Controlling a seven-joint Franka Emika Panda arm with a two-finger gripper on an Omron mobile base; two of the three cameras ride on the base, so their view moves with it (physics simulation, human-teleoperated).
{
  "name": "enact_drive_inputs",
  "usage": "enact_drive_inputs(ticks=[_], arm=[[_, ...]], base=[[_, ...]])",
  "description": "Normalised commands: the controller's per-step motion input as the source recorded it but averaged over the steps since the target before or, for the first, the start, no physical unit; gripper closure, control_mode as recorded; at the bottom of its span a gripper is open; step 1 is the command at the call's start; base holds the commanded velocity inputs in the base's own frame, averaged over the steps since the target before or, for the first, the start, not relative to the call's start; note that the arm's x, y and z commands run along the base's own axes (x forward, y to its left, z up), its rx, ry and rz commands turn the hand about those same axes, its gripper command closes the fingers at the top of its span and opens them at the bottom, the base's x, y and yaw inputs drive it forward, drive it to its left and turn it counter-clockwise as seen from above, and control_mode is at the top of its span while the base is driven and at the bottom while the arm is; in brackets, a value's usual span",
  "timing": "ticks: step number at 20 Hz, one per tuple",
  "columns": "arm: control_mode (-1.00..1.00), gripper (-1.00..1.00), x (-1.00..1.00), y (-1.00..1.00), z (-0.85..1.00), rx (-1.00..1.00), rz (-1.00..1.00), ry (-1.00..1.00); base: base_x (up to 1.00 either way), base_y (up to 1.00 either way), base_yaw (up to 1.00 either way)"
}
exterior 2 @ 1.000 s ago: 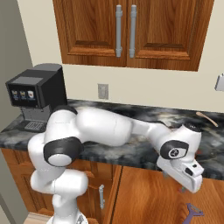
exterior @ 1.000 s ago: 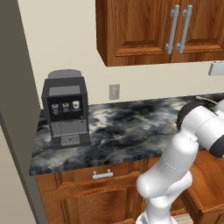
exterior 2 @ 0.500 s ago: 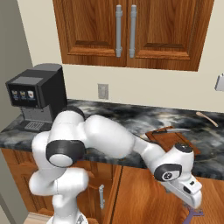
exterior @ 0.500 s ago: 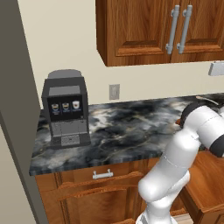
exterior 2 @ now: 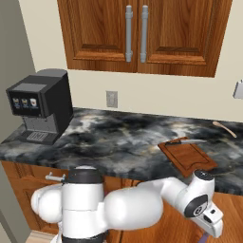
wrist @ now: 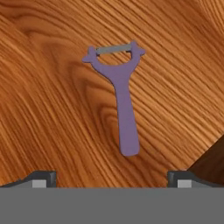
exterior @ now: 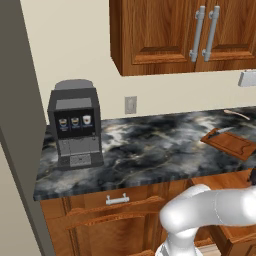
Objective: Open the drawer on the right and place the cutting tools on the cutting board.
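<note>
1. Gripper (wrist: 111, 177) points down into the drawer (wrist: 52, 109). In the hand view its two dark fingertips (wrist: 41, 177) stand wide apart at the lower corners — spread, pinching nothing.

2. Between and beyond the tips, flat on the orange-brown wood floor of the drawer, lies a purple peeler (wrist: 120, 94): Y-shaped head with a thin grey blade across the fork, handle running back toward the gripper. Tips are clear of it, not touching.

3. A dark wedge shows at the lower right of the hand view; cannot tell what it is.

4. Right base view: the arm reaches down in front of the cabinets, its wrist low at the right below the counter edge. A bit of purple shows at the bottom edge just beside the hand.

5. Cutting board (exterior 2: 187, 155) lies on the dark marbled counter (exterior 2: 114, 137), right of centre, turned at an angle to the counter edge. Also seen in the left base view (exterior: 232, 142), near the right edge.

6. A knife (exterior 2: 187, 141) — silver blade, dark handle — rests across the far edge of the board, touching it.

7. A pale wooden spoon (exterior 2: 224, 128) lies further back on the counter, apart from the board.

8. Black coffee machine (exterior: 75, 127) stands at the counter's left end, well apart from the board. Wall outlet (exterior: 130, 105) behind; upper cabinets (exterior 2: 137, 33) with long silver handles above.
</note>
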Motion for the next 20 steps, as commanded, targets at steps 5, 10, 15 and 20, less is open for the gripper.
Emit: enact_drive_inputs(ticks=[5,10,15,20], arm=[[-1.00,-1.00,0.00,-0.35,-0.20,0.05,0.00,0.00],[-1.00,-1.00,0.00,-0.11,-0.23,0.03,0.00,0.00],[-1.00,-1.00,0.00,0.00,-0.28,0.00,0.00,0.00],[-1.00,-1.00,0.00,0.00,-0.26,0.00,0.00,0.00]], base=[[0.00,0.00,0.00],[0.00,0.00,0.00],[0.00,0.00,0.00],[0.00,0.00,0.00]])
